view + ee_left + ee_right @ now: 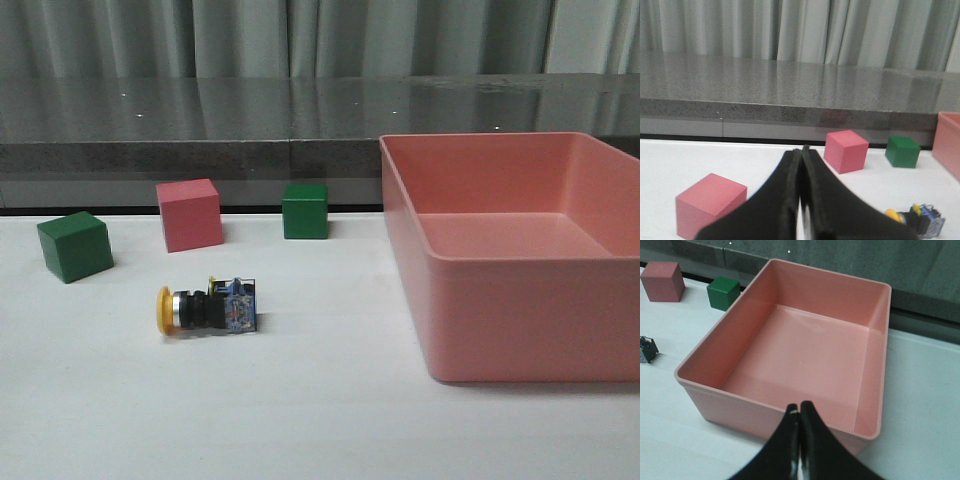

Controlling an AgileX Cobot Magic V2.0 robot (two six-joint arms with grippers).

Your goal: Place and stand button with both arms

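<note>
left gripper (801,192): mine, fingers pressed together, nothing between them, above the table.
right gripper (799,440): mine, clenched too, holding nothing, high above the table, short of the near wall of the bin (715,347).
button (207,309): lying on its side on the table, not standing. Yellow cap points to my left, then silver collar, black body, blue-clear base block at the right end.
button vs left gripper: apart from my fingertips, off to their right in the left wrist view, no contact; only part of it shows there (920,220).
button vs right gripper: well apart, on the other side of the bin; just the base end shows at the edge of the right wrist view (647,349).
table (320,420): white, flat.
cubes: green cube (75,246) at far left, pink cube (189,214) and another green cube (305,210) behind the button; the left wrist view shows one more pink cube (710,205) near my left fingers.
bin: pink, open-topped, right of the button, not touching it.
room: grey stone-look ledge (190,120) behind the table, grey curtain (250,35) above it.
</note>
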